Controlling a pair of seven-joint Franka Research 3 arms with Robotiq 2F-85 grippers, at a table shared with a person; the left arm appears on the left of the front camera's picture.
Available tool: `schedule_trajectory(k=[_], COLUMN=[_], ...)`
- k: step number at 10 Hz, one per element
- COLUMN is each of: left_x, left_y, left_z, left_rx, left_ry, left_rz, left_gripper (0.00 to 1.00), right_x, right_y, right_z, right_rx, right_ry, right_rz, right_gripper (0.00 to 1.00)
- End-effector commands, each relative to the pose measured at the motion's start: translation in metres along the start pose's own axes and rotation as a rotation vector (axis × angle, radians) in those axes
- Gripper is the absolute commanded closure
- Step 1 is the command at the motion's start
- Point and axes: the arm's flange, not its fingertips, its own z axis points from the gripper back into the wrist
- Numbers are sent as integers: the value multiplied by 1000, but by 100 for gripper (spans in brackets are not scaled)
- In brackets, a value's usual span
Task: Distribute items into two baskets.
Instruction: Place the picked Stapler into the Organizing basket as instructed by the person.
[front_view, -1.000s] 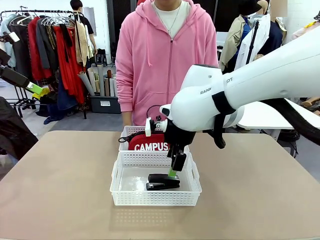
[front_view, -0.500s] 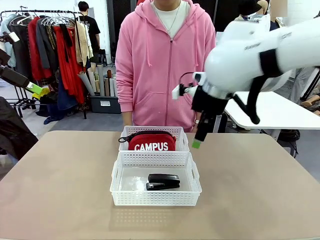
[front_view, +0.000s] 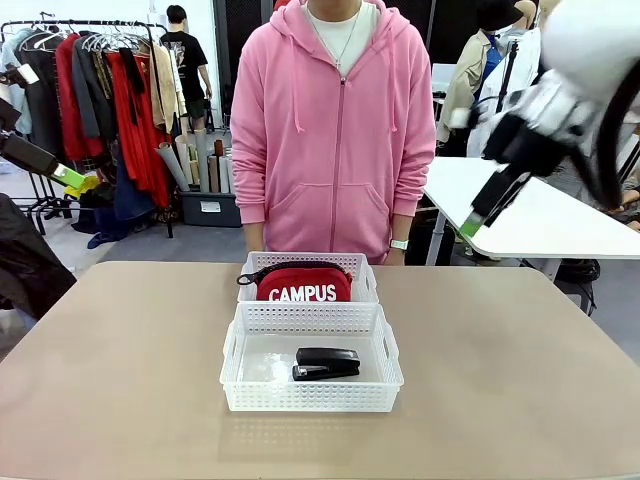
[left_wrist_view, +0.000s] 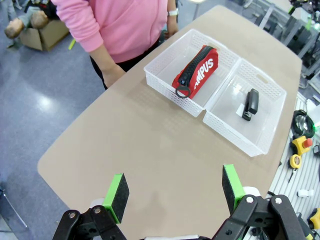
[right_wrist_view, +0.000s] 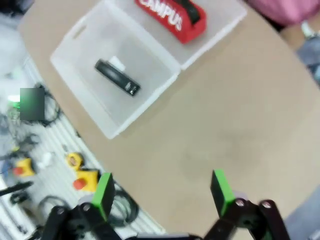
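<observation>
Two white baskets with holey sides are set long side to long side on the table. The red pouch marked "CAMPUS" is stood on edge in the far basket. The black stapler is laid flat in the near basket.

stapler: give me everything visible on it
The stapler is small and black, looks like plastic, closed, with a pale patch near one end in the right wrist view. It lies flat near the middle of the near basket, its long side roughly along the basket's length, alone there. It rests on the translucent bottom, apart from the walls. Nothing else touches it.
</observation>
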Motion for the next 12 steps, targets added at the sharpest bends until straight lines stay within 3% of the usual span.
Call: schedule_trajectory(k=[1, 3, 7, 12], left_x=[1, 1, 1, 1], left_y=[-1, -1, -1, -1], left_z=[0, 0, 0, 0], left_rx=[1, 1, 1, 1], left_ry=[-4, -4, -4, -4], left_rz=[-3, -3, -3, -3], left_gripper=[3, 3, 3, 3], right_x=[-9, -35, -73, -102], right_y=[-18, -33, -45, -66], right_z=[23, 46, 69, 66], right_rx=[50, 89, 89, 73], right_ry=[-126, -254, -375, -373], right_rz=[-123, -187, -219, -221], right_gripper=[0, 0, 0, 0])
